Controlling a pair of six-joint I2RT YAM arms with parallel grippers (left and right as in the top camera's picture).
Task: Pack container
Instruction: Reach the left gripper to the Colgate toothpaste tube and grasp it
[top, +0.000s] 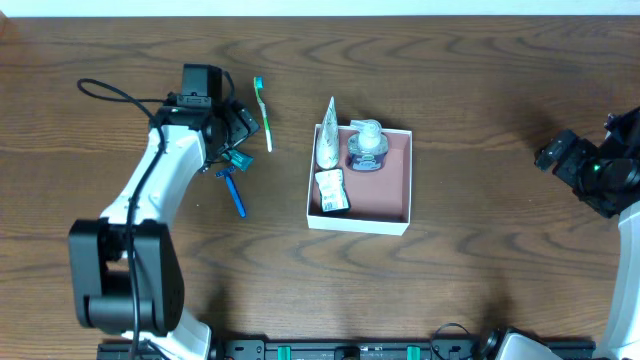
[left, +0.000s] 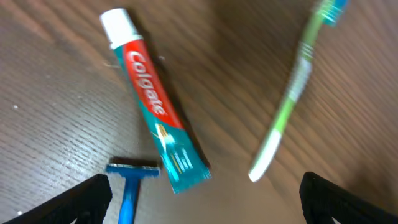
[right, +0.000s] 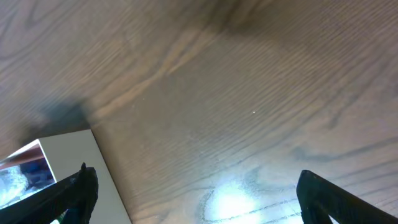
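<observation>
The container (top: 394, 178), a white box with a pinkish-brown inside, sits mid-table. It holds a white tube (top: 326, 140), a clear pump bottle (top: 367, 147) and a small packet (top: 332, 190). My left gripper (top: 236, 132) is open and empty, hovering left of the container. The left wrist view shows my open left gripper (left: 205, 202) over a red and teal Colgate toothpaste tube (left: 155, 106), a blue razor (left: 130, 186) and a green toothbrush (left: 292, 93). My right gripper (top: 558, 155) is open and empty, far right of the container.
The toothbrush (top: 263, 112) and the razor (top: 235, 192) lie on the wooden table left of the container. The container's white wall (right: 68, 174) shows at the lower left of the right wrist view, beside my open right gripper (right: 199, 199).
</observation>
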